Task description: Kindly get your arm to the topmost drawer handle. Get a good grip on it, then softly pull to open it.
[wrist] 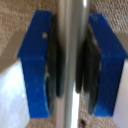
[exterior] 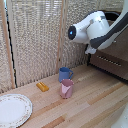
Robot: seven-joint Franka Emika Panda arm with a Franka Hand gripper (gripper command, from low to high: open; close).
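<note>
In the wrist view a slim silvery metal bar, the topmost drawer handle (wrist: pixel 72 60), runs straight between my two blue fingertips (wrist: pixel 35 65). The dark pads press against it on both sides, so my gripper (wrist: pixel 71 62) is shut on the handle. The brown drawer front shows behind it. In the exterior view the glossy white arm (exterior: pixel 97 27), with its blue round spot (exterior: pixel 72 32), reaches to the dark brown cabinet (exterior: pixel 117 47) at the exterior view's right. The arm hides the gripper and the top handle there.
A lower drawer's silvery handle (exterior: pixel 110 61) shows under the arm. On the wooden table (exterior: pixel 90 110) stand a blue mug (exterior: pixel 65 74), a pink mug (exterior: pixel 66 88), an orange block (exterior: pixel 42 86) and a patterned plate (exterior: pixel 14 110). A woven screen (exterior: pixel 35 40) stands behind.
</note>
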